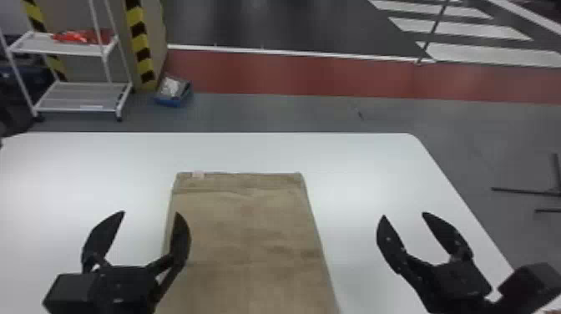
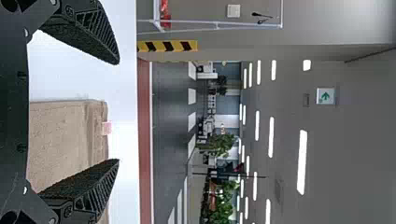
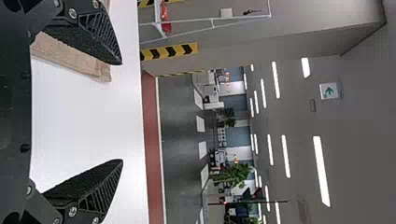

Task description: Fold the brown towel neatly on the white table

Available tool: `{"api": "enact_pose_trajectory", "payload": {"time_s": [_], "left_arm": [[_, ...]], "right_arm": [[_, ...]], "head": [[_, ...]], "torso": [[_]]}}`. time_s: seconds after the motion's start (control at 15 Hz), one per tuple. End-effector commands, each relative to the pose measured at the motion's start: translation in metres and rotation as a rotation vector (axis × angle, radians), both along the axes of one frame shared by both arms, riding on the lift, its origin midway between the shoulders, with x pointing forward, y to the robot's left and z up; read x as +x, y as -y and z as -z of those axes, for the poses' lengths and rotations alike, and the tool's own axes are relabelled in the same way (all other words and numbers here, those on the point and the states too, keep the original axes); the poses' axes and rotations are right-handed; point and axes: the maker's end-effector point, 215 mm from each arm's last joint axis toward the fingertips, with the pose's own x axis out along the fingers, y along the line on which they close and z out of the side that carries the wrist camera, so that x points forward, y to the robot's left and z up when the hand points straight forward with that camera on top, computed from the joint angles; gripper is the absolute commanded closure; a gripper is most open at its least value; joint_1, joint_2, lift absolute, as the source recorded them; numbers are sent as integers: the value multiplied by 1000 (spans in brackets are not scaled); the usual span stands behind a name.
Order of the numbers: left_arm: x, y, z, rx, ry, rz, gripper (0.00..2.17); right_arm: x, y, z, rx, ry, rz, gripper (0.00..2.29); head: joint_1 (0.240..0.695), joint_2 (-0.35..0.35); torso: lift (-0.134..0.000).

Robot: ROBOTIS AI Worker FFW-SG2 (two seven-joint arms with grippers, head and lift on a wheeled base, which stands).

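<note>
The brown towel [image 1: 250,234] lies spread flat on the white table [image 1: 355,167], a small pale tag at its far left corner; its near end runs past the bottom edge. My left gripper [image 1: 151,213] is open above the towel's left edge, one finger over the cloth. To the towel's right, my right gripper [image 1: 403,214] stands open over bare tabletop. In the left wrist view the open left gripper [image 2: 118,112] has the towel [image 2: 65,140] beyond its fingers. The right wrist view has the open right gripper [image 3: 122,112], with the towel's edge [image 3: 70,58] behind one finger.
Beyond the table's far edge are a white wheeled shelf [image 1: 79,96] at the left, a striped pillar [image 1: 142,46] and a blue bin [image 1: 173,91] on the floor. Black stand legs [image 1: 526,191] lie low at the right, off the table.
</note>
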Motion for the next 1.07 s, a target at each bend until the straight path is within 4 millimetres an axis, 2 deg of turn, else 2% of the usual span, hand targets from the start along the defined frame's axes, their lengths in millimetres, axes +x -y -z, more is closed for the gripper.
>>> {"api": "enact_pose_trajectory", "payload": {"time_s": [0.0, 0.13, 0.27, 0.4, 0.53, 0.8, 0.87, 1.0], "left_arm": [[23, 6, 20, 10, -62, 10, 140], [50, 8, 35, 20, -128, 15, 137], [73, 10, 34, 10, -138, 18, 137], [93, 8, 43, 16, -174, 23, 137], [110, 9, 62, 17, -231, 34, 137], [129, 15, 71, 27, -259, 61, 140], [134, 10, 81, 44, -291, 53, 151], [138, -1, 87, 53, -310, 39, 211]], "right_arm": [[5, 1, 4, -12, -10, -3, 144], [10, -5, 7, -14, -18, -21, 144], [13, -8, 10, -21, -26, -39, 144], [16, -6, 13, -20, -34, -47, 144], [19, -11, 16, -21, -44, -65, 144], [21, -17, 16, -22, -44, -80, 144], [21, -17, 17, -25, -44, -82, 144], [24, -24, 20, -24, -48, -96, 144]], "head": [[695, -154], [695, -157], [695, -151], [695, -145], [695, -140], [695, -133], [695, -132], [695, -126]], "torso": [[-120], [-120], [-120], [-120], [-120], [-120], [-120], [-120]]}}
